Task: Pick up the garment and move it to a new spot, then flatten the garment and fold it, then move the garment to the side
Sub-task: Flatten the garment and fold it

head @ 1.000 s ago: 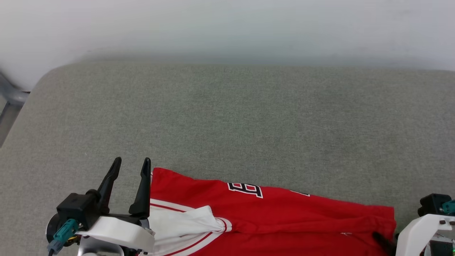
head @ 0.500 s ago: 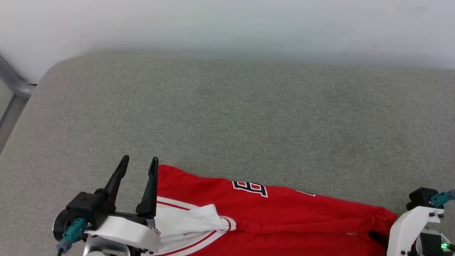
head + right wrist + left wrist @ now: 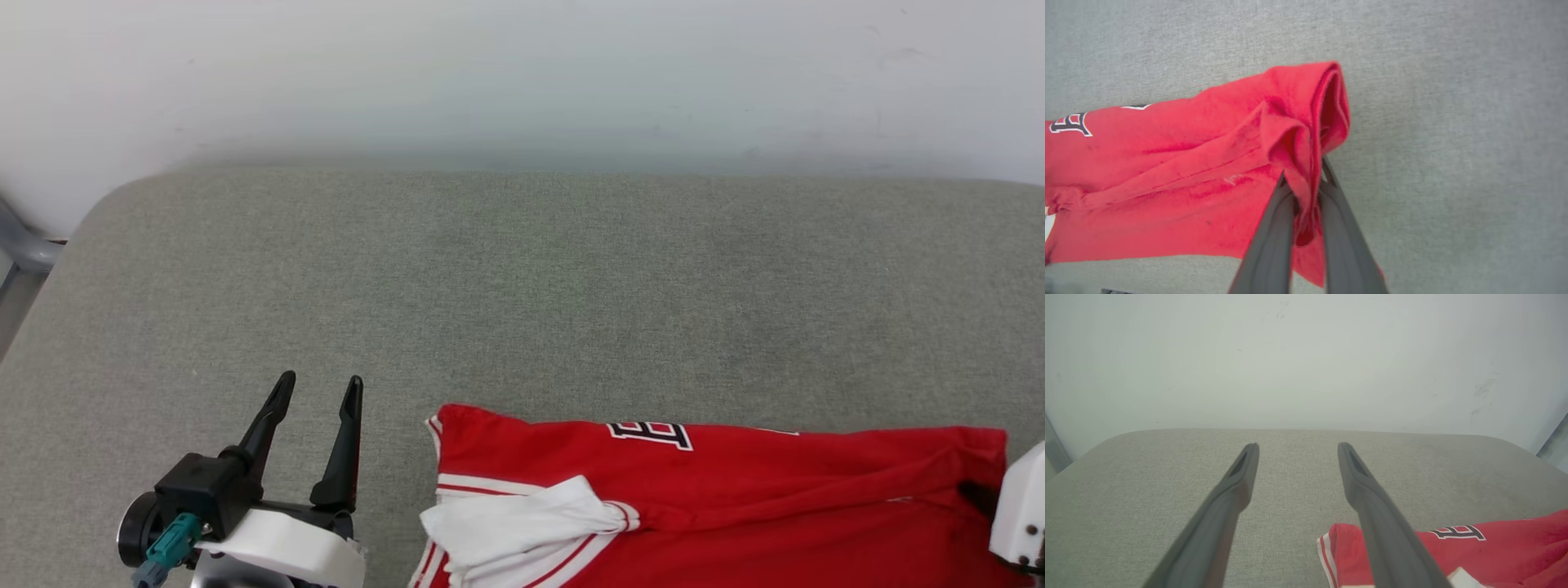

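Note:
The garment [image 3: 735, 490], a red jersey with a white sleeve and striped trim, lies folded in a long band along the near edge of the grey padded surface [image 3: 522, 286]. Part of its black lettering shows on top. In the right wrist view my right gripper [image 3: 1303, 171] is shut on the garment [image 3: 1167, 163], pinching a bunched fold at its right end. My left gripper [image 3: 320, 380] stands open over bare fabric, a short gap left of the garment's collar end. In the left wrist view the left gripper [image 3: 1297, 446] holds nothing, and the garment [image 3: 1494, 547] lies at the lower right.
A white wall [image 3: 522, 73] rises right behind the grey surface. The surface's rounded far left corner [image 3: 106, 204] drops off beside a grey metal frame [image 3: 24, 249]. My right arm's white wrist casing [image 3: 1020, 514] sits at the frame's right edge.
My right gripper has shut on the garment's right end and pulled the garment to the right, opening a gap beside the left gripper. The head camera has also shifted.

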Controlling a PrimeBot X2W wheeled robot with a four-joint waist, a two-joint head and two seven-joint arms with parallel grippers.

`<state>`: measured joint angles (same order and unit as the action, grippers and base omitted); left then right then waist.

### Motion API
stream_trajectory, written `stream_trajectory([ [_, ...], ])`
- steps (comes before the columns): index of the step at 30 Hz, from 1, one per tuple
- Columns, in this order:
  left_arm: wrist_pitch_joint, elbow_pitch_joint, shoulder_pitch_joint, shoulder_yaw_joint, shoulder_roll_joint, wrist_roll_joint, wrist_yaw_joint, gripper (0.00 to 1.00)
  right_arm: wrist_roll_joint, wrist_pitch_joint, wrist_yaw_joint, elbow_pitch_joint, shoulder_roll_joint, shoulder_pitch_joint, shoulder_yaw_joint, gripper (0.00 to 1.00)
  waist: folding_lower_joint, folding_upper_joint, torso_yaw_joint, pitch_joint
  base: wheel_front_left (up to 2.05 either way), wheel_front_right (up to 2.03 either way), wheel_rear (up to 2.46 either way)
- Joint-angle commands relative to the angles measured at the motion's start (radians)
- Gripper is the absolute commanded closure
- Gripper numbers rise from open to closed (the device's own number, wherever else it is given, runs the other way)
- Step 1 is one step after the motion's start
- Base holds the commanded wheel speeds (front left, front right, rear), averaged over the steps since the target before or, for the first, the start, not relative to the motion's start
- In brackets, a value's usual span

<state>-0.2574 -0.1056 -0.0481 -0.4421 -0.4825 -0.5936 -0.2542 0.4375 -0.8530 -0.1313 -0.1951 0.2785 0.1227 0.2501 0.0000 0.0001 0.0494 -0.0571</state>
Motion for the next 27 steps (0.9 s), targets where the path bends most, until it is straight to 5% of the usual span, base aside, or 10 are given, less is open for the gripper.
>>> stream_trajectory([
  [1, 0.002, -0.006, 0.012, 0.001, -0.003, 0.005, -0.004, 0.00, -0.015, -0.015, 0.001, 0.004, 0.005, 0.012, 0.036, 1.00, 0.0000, -0.0001, -0.004, 0.001, 0.00, 0.00, 0.00],
  [8, 0.002, -0.010, 0.023, 0.000, -0.003, 0.000, -0.011, 0.00, -0.021, -0.081, 0.001, 0.047, -0.034, -0.006, 0.168, 1.00, 0.0000, -0.0001, -0.019, 0.013, 0.00, 0.00, 0.00],
  [15, 0.003, -0.013, 0.038, -0.006, 0.001, -0.006, -0.018, 0.00, 0.275, -0.329, 0.001, 0.105, -0.203, 0.041, 0.250, 1.00, 0.0000, -0.0001, -0.031, 0.028, 0.00, 0.00, 0.00],
  [21, 0.011, -0.012, 0.021, -0.016, -0.001, -0.001, -0.013, 0.00, 0.514, -0.459, 0.001, 0.087, -0.231, 0.045, 0.215, 1.00, 0.0000, -0.0001, -0.015, 0.028, 0.00, 0.00, 0.00],
  [27, 0.019, -0.008, 0.003, -0.028, 0.004, 0.000, -0.004, 0.00, 0.728, -0.390, 0.001, 0.028, -0.230, 0.021, 0.033, 1.00, 0.0000, -0.0001, 0.020, 0.023, 0.00, 0.00, 0.00],
])
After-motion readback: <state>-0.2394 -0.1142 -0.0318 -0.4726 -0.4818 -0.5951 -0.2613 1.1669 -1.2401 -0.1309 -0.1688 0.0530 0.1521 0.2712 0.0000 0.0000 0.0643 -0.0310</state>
